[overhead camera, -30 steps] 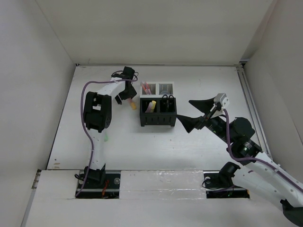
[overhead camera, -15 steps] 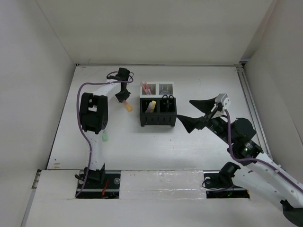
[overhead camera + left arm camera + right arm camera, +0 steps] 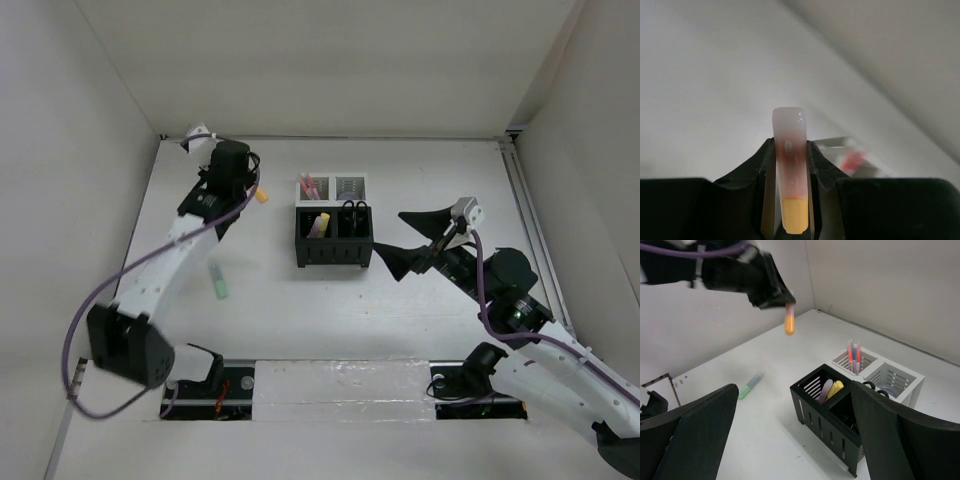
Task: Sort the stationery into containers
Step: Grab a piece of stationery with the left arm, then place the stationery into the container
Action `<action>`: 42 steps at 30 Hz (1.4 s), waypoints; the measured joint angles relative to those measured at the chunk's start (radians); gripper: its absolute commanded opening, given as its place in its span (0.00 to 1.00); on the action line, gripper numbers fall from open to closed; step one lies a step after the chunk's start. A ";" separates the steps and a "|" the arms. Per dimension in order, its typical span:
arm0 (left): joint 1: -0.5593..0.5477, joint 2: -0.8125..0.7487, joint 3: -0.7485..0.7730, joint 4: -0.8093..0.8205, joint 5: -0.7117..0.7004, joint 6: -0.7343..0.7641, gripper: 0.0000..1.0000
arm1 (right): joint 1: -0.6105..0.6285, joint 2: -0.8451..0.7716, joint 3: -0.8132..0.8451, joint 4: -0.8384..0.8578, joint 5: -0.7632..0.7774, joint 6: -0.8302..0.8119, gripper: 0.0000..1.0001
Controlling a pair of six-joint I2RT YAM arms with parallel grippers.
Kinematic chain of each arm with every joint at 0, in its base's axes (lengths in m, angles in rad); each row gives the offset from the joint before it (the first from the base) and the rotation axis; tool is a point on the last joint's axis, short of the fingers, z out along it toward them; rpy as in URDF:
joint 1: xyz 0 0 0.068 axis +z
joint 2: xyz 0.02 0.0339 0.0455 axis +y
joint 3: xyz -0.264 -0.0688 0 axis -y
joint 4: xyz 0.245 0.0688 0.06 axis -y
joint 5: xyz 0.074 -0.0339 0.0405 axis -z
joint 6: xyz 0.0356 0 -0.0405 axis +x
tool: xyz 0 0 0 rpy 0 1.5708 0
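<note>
My left gripper (image 3: 790,146) is clamped on one orange highlighter (image 3: 788,129), pinched near its middle with the pale cap sticking out past my fingertips. I hold it in the air over the far left part of the table (image 3: 420,170), to the left of the organiser (image 3: 335,250) and apart from it.

My right gripper (image 3: 393,238) holds nothing. Its jaws are spread wide, and it hovers just right of the organiser.

The organiser has four compartments: two white ones on the far side and two black ones on the near side. The near left black one holds two highlighters, a yellow highlighter (image 3: 835,386) and a pink highlighter (image 3: 825,389), leaning side by side. The near right black one holds one pair of scissors (image 3: 872,386). The far left white one holds three pens (image 3: 854,355) standing upright. I cannot make out what lies in the far right white one.

One green highlighter (image 3: 218,281) lies flat on the table, near and left of the organiser and well apart from it. That makes four highlighters in all.
</note>
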 measured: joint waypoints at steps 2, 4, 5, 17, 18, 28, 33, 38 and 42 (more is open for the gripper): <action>-0.068 -0.163 -0.095 0.171 0.008 0.068 0.00 | -0.005 0.003 0.000 0.000 0.000 0.000 1.00; -0.114 -0.306 -0.223 0.371 0.068 0.151 0.00 | -0.008 0.004 0.000 0.000 0.002 0.000 1.00; -0.119 -0.357 -0.298 0.475 0.109 0.182 0.00 | -0.008 0.005 0.000 0.000 0.005 0.000 1.00; -0.394 -0.100 -0.349 0.877 0.237 0.603 0.00 | -0.008 0.023 0.000 -0.002 0.012 0.000 1.00; -0.414 -0.084 -0.347 0.884 0.233 0.625 0.00 | -0.008 0.023 0.000 -0.001 0.013 0.000 1.00; -0.461 -0.093 -0.400 0.985 0.126 0.705 0.00 | -0.008 0.041 0.000 0.000 0.023 0.000 1.00; -0.461 -0.093 -0.433 1.009 0.092 0.718 0.00 | -0.008 0.058 0.000 -0.005 0.023 0.000 1.00; -0.461 -0.081 -0.452 1.024 0.041 0.750 0.00 | -0.008 0.052 0.000 -0.004 0.023 0.000 1.00; -0.461 -0.051 -0.458 1.040 0.016 0.765 0.00 | -0.008 0.051 0.000 -0.004 0.023 0.000 1.00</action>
